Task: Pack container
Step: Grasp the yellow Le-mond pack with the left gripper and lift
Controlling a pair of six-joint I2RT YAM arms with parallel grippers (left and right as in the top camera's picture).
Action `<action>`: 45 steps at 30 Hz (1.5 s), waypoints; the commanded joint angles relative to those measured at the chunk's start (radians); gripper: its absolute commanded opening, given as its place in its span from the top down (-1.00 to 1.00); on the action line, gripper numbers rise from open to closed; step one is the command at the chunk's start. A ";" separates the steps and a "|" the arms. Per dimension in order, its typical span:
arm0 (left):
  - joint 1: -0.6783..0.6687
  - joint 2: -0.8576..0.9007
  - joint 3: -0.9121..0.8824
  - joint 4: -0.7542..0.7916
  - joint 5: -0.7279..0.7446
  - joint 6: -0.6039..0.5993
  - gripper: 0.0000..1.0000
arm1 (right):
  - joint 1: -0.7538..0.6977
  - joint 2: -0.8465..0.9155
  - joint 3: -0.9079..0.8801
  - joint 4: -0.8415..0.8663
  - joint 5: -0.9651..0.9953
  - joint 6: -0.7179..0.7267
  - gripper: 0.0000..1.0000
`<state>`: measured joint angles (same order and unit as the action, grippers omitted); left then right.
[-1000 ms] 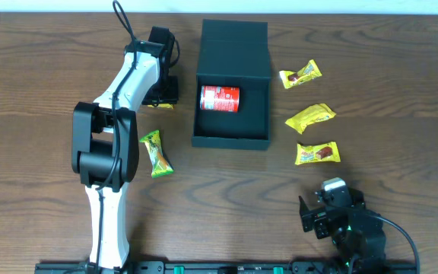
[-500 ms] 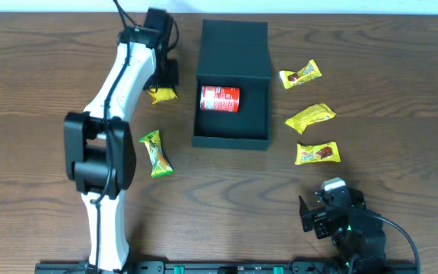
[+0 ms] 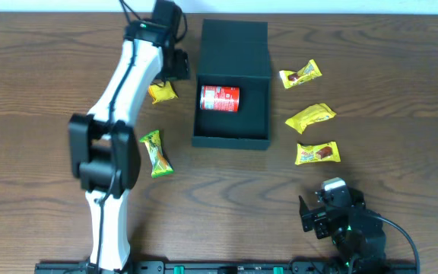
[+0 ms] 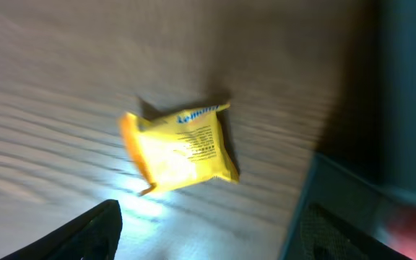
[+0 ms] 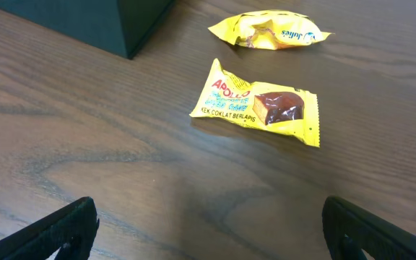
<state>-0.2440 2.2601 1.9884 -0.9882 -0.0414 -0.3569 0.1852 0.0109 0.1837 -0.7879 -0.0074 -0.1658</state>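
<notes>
The dark teal container point(image 3: 232, 125) stands open at the table's middle, its flap lid point(image 3: 235, 36) folded back, with a red can point(image 3: 220, 99) lying inside. My left gripper point(image 3: 176, 67) is open and empty, just left of the container's far end. In the left wrist view the gripper point(image 4: 208, 242) hangs above a yellow packet point(image 4: 180, 148) on the table, with the container wall point(image 4: 403, 130) at the right. That packet point(image 3: 162, 92) lies beside the container. My right gripper point(image 3: 329, 205) is open and empty at the front right; its wrist view point(image 5: 211, 231) faces an Apollo packet point(image 5: 258, 105).
A green-yellow packet point(image 3: 156, 153) lies left of the container. Three yellow packets lie right of it: one at the back point(image 3: 300, 74), one in the middle point(image 3: 310, 116), and the Apollo one point(image 3: 317, 153). The container's corner point(image 5: 100, 22) shows in the right wrist view.
My left gripper has moved back and right, toward the container's far end. The yellow packet it partly covered now lies in plain sight on the table. The right arm has not moved.
</notes>
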 commanded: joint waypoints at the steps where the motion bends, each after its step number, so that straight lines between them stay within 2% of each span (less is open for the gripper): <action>1: 0.007 0.054 -0.005 -0.005 0.009 -0.122 -0.59 | -0.009 -0.005 -0.008 -0.002 0.003 -0.008 -0.99; 14: 0.051 0.088 -0.005 -0.007 -0.028 -0.122 -0.63 | -0.009 -0.005 -0.008 -0.002 0.003 -0.008 -0.98; 28: 0.063 0.093 -0.056 0.048 0.061 -0.114 -0.66 | -0.009 -0.005 -0.008 -0.002 0.003 -0.008 -0.99; 45: 0.064 0.147 -0.057 0.036 0.087 -0.111 -0.60 | -0.009 -0.005 -0.008 -0.002 0.003 -0.008 -0.98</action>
<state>-0.1833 2.3707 1.9392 -0.9432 0.0399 -0.4713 0.1852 0.0109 0.1837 -0.7879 -0.0074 -0.1658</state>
